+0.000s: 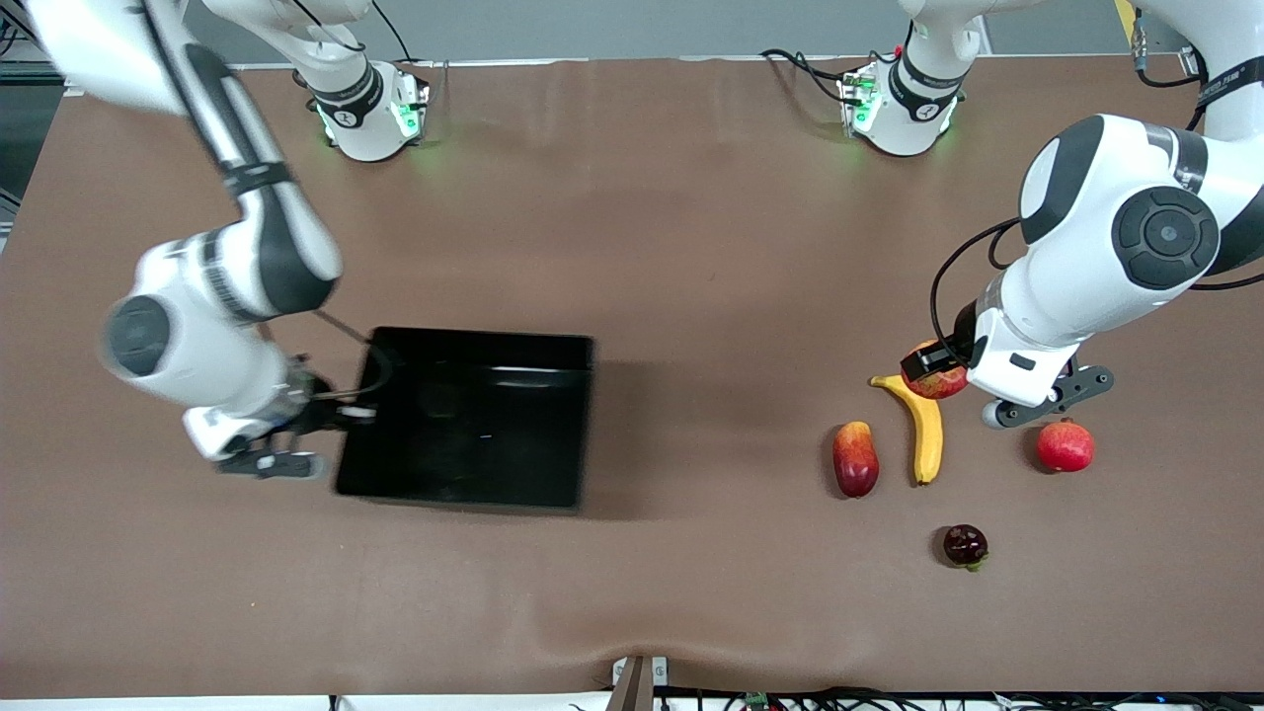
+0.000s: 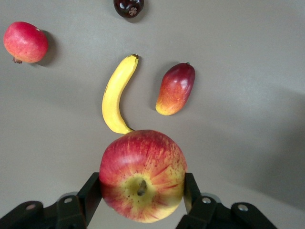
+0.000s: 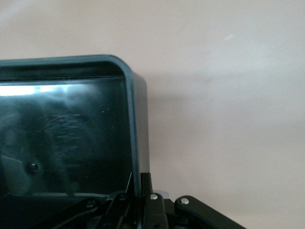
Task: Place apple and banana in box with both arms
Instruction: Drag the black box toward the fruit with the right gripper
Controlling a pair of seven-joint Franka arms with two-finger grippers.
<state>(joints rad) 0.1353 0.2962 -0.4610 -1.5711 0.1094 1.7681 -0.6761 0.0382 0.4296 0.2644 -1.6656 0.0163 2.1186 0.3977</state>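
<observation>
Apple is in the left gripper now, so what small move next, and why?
Probably carry the apple toward the box. The left gripper is shut on it above the banana's stem end, while the right gripper is shut on the box's wall, and the box holds no fruit yet.
</observation>
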